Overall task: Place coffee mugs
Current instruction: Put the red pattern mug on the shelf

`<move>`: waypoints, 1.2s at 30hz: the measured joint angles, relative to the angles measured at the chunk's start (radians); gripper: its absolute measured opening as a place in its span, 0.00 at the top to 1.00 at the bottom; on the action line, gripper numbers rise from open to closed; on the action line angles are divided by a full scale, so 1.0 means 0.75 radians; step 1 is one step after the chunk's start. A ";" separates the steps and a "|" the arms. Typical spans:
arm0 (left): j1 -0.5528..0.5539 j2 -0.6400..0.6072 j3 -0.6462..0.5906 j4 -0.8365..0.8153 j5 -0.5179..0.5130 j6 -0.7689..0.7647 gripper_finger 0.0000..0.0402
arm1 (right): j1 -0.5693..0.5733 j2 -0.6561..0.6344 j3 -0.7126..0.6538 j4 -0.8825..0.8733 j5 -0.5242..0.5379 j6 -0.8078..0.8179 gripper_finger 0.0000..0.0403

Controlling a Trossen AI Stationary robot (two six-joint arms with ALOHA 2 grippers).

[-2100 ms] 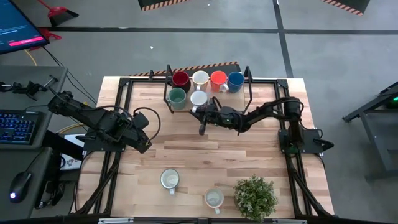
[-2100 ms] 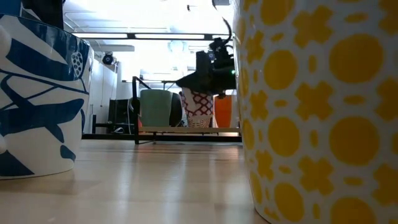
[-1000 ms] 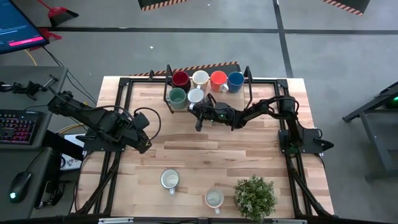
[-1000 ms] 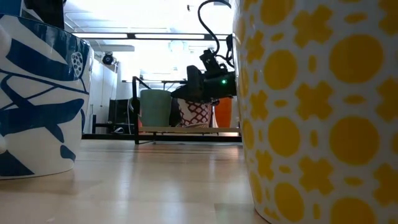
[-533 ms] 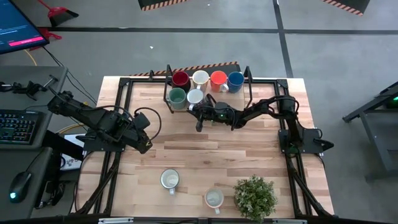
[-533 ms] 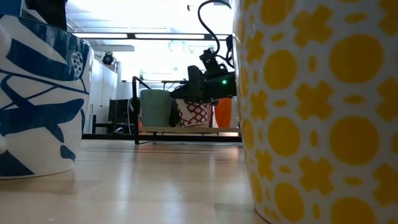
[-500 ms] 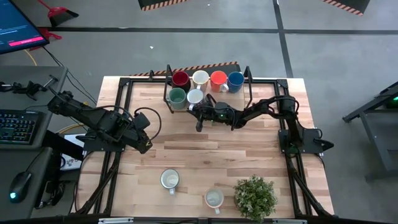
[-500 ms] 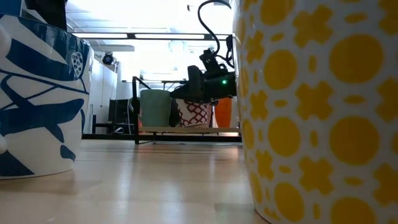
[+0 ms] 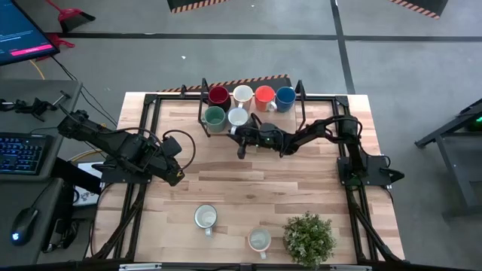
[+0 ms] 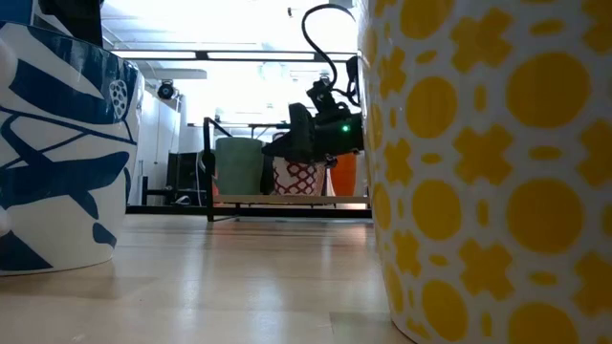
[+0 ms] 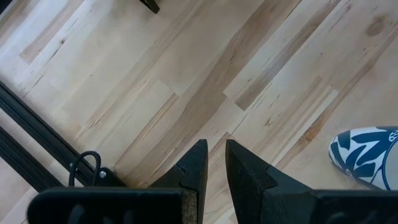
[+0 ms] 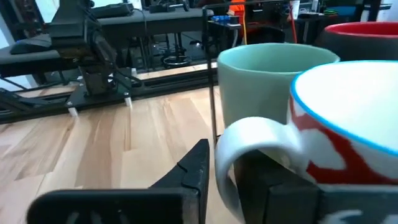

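- Right gripper [image 12: 221, 171] fingers stand slightly open around the white mug's [image 9: 238, 117] handle [image 12: 239, 146], mug lowered upright onto the rack since before.
- Left gripper [image 11: 212, 163] unmoved, fingers nearly together.

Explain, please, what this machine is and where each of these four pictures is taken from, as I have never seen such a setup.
This is a robot with two dark arms at a wooden table, each ending in a two-finger hand. The high picture looks straight down. The low one looks level across the tabletop. The other two come from a camera on each wrist.

At the far edge a rack holds six mugs: red, white, orange, blue, green and a patterned white mug. The right hand is letting go of that last one's handle, as the right wrist picture shows close up. The left hand waits over the table's left side, empty, fingers nearly together.

Near the front stand two more mugs and a plant. These two mugs fill the low picture.
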 joint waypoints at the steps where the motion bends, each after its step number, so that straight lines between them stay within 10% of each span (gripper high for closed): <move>1: 0.000 0.000 0.000 0.000 0.000 0.000 0.88 | -0.001 0.000 0.000 0.001 0.000 -0.001 0.86; 36: -0.001 0.000 0.000 0.000 0.002 0.001 0.88 | 0.001 0.002 0.001 -0.031 0.000 0.064 0.78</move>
